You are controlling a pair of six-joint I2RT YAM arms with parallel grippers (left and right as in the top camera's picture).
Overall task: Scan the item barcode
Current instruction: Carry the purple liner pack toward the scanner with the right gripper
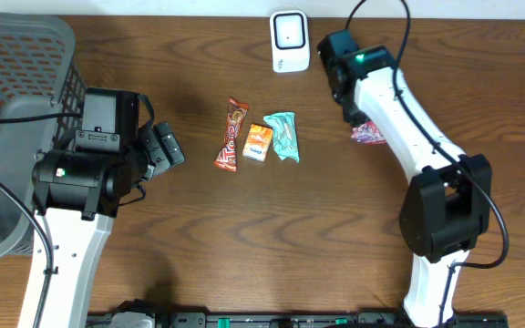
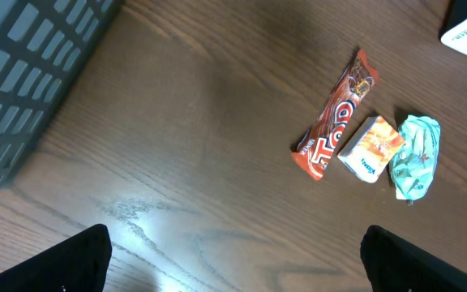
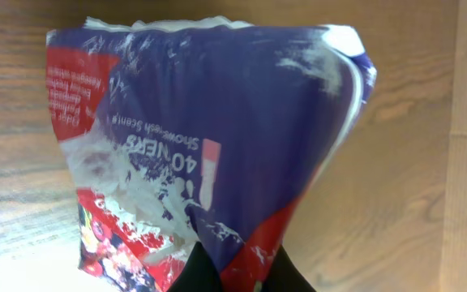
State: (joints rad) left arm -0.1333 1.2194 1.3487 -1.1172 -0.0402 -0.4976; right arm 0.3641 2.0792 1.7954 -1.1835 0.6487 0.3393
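Soft, even light comes from above; faint shadows lie on the table (image 1: 272, 246). A pale glare patch marks the left wrist view. The close-up packet (image 3: 217, 105) looks slightly soft, washed out lower left.

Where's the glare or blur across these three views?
Left wrist: pale glare patch on the table, candy bar sharp. Right wrist: packet fills the frame, print slightly soft, wood washed out lower left. Overhead: even light, soft shadows.
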